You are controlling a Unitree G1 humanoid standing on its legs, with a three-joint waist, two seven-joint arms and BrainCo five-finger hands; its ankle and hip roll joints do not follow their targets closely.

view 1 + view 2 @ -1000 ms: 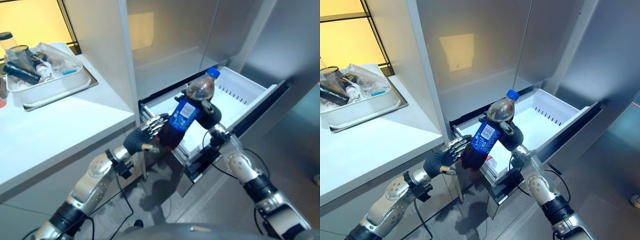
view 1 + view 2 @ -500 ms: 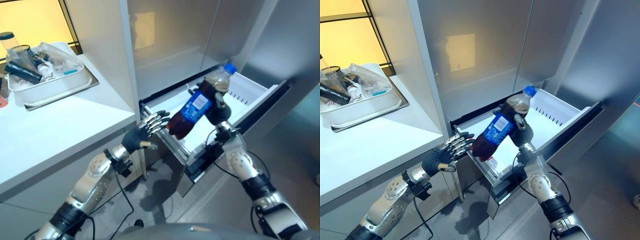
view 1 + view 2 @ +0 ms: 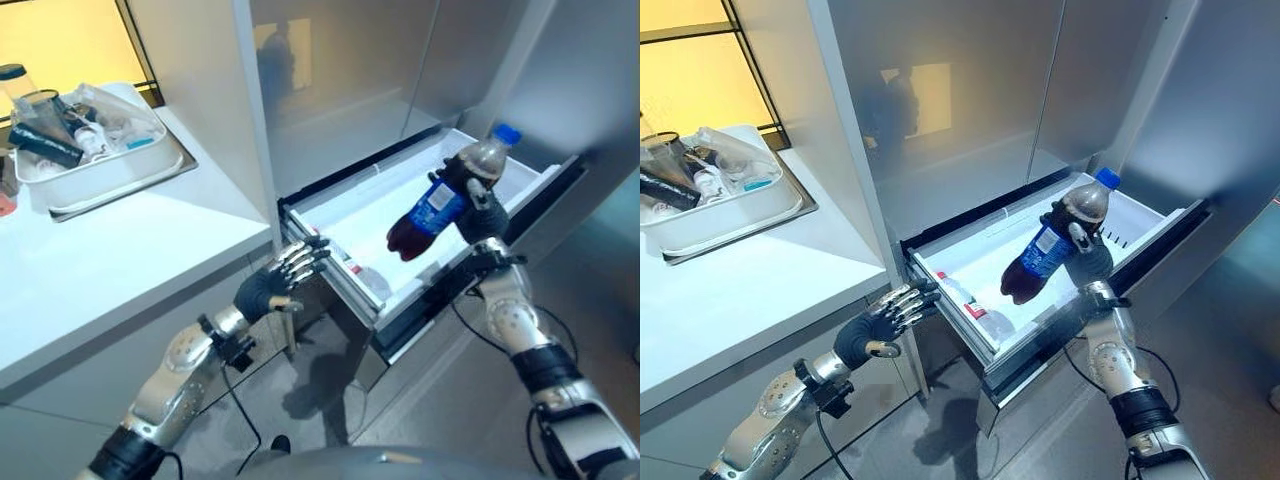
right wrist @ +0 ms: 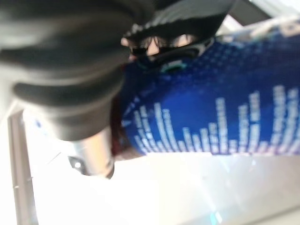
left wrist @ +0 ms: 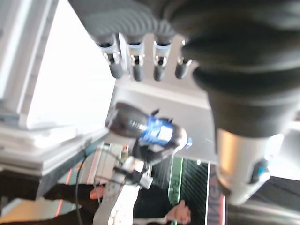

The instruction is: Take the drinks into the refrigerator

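A dark cola bottle (image 3: 432, 208) with a blue label and blue cap hangs tilted, cap up, over the open white refrigerator drawer (image 3: 970, 250). My right hand (image 3: 1092, 258) is shut on its upper part; the right wrist view has the blue label (image 4: 211, 117) right against the hand. A second, clear bottle with a red label (image 3: 975, 310) lies in the drawer near its front left corner. My left hand (image 3: 268, 288) is open, fingers (image 5: 136, 63) straight, just outside the drawer's front left corner and holding nothing. From the left wrist, the cola bottle (image 5: 150, 131) shows beyond those fingers.
A white counter (image 3: 120, 250) lies to the left, with a metal tray (image 3: 100, 180) of bagged items and a jar at its back. Grey refrigerator doors (image 3: 970, 100) rise behind the drawer. The drawer's dark front (image 3: 450, 300) juts out over the grey floor.
My right hand has carried the cola bottle rightward, out over the drawer. The left hand, which was at the bottle's base, has stayed by the drawer's front corner.
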